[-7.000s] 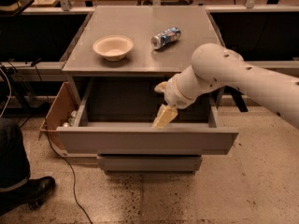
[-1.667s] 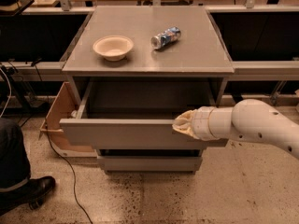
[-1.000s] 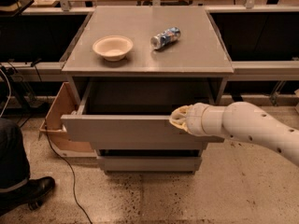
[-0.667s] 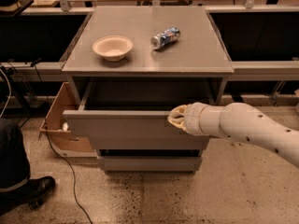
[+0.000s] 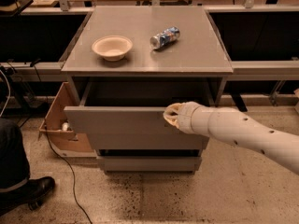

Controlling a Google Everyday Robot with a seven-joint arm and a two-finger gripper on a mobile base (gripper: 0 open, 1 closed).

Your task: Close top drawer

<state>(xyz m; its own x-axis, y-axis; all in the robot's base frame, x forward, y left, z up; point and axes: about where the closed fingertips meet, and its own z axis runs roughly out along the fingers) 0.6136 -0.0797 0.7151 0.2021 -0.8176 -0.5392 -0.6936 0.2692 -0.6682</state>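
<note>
The top drawer (image 5: 117,119) of the grey cabinet (image 5: 205,59) stands partly open, its plain flat front a short way out from the cabinet face. A dark gap shows behind the front. My gripper (image 5: 170,115) is at the end of the white arm that reaches in from the right. It presses against the right part of the drawer front near its upper edge. The two lower grey drawers sit below it.
A beige bowl (image 5: 112,47) and a lying can (image 5: 164,37) rest on the cabinet top. A cardboard box (image 5: 60,125) stands on the floor at the cabinet's left. A person's leg and black shoe (image 5: 23,190) are at the lower left, with a cable on the floor.
The drawer has slid inward toward the cabinet. My gripper came out of the drawer, went to its front and has moved inward with it.
</note>
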